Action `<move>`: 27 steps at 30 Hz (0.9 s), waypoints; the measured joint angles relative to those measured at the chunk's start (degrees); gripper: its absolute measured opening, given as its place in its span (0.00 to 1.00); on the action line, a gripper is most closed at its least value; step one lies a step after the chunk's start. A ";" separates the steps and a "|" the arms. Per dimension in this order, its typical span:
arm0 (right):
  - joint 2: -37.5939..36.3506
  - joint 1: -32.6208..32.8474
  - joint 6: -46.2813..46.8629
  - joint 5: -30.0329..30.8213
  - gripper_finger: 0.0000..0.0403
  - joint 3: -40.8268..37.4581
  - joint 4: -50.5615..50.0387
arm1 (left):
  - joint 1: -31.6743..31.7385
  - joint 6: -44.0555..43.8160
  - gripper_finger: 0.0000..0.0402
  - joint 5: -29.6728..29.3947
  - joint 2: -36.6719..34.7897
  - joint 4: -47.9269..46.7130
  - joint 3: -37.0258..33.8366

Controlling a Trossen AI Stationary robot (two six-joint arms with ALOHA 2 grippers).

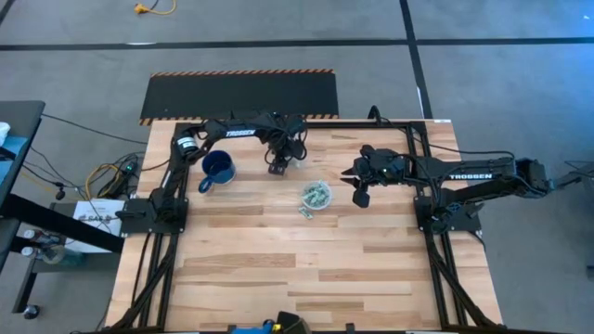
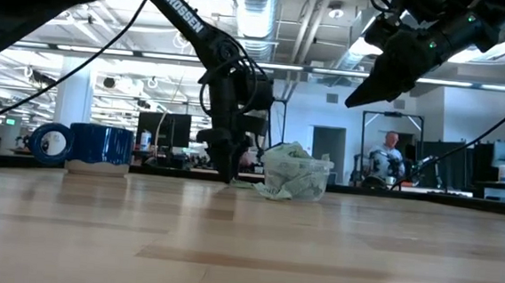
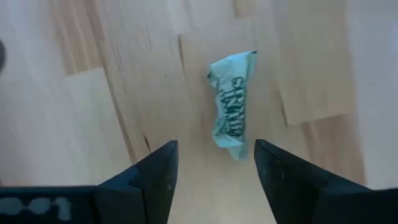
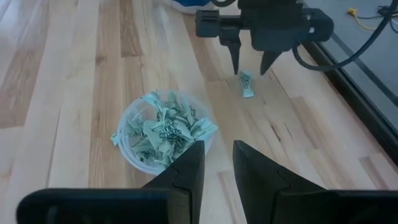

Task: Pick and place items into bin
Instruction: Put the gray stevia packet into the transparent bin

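A: High view; left gripper [image 1: 277, 168] down at the table [image 1: 278, 269] behind the cup [image 1: 316, 196]; the piece under it too small to make out; mug [image 1: 219, 167] just left of it; right gripper [image 1: 361, 196] raised beside the cup; striped mat [image 1: 239, 96] on the grey floor beyond.

B: Low view; cup [image 2: 296, 177] heaped with pieces, one or two spilled at its base; left gripper's tips hidden by its own body; right gripper [image 2: 367, 94] high, cut off by the frame; office behind, a person [image 2: 383, 160] far back.

A: Left wrist; jaws wide apart, empty; one wrapped piece [image 3: 232, 102] flat on pale wood just ahead of the fingertips, untouched.

B: Right wrist; jaws narrowly parted, nothing between them; cup [image 4: 163, 132] full below; same lone piece [image 4: 247, 83] between the left fingers.
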 joint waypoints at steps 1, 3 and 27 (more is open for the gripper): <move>0.00 0.00 0.17 -0.02 0.19 0.00 0.02 | -0.02 0.06 0.50 -0.32 0.31 0.01 0.28; 0.00 0.00 0.52 -0.02 0.19 0.00 0.01 | -0.01 0.04 0.50 -0.67 0.67 -0.51 0.47; 0.00 0.00 0.55 0.02 0.19 0.00 0.00 | -0.02 -3.56 0.28 -0.49 0.58 -0.16 0.47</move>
